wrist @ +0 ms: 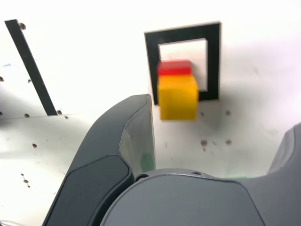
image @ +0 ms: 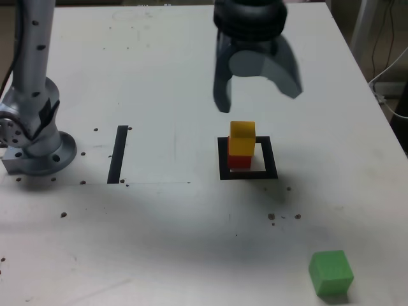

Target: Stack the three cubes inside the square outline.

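fingers [image: 224, 89] of the gripper [image: 258, 86] hang spread and empty above the yellow cube [image: 242, 139], which sits on the red cube [image: 240, 160] inside the square outline [image: 270, 160]. two are stacked; the green cube [image: 331, 272] lies well apart, yet to be added.

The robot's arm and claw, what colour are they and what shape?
The gripper is dark blue-grey, smooth and shiny, with two broad curved fingers like scoops under a black rounded wrist. The arm is a silver metal tube dotted with small dark screws, on a round silver base bolted to the white table.
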`<move>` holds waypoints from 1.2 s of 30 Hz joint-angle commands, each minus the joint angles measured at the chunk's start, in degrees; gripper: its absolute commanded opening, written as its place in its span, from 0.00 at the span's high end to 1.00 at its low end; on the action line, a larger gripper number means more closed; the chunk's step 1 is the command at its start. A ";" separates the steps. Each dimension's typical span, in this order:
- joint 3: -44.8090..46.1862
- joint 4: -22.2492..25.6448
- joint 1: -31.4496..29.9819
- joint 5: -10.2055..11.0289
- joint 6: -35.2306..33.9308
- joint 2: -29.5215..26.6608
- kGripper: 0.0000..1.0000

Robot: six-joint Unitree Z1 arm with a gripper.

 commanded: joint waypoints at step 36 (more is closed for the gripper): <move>-22.74 3.85 -17.94 -12.51 -19.49 21.27 0.01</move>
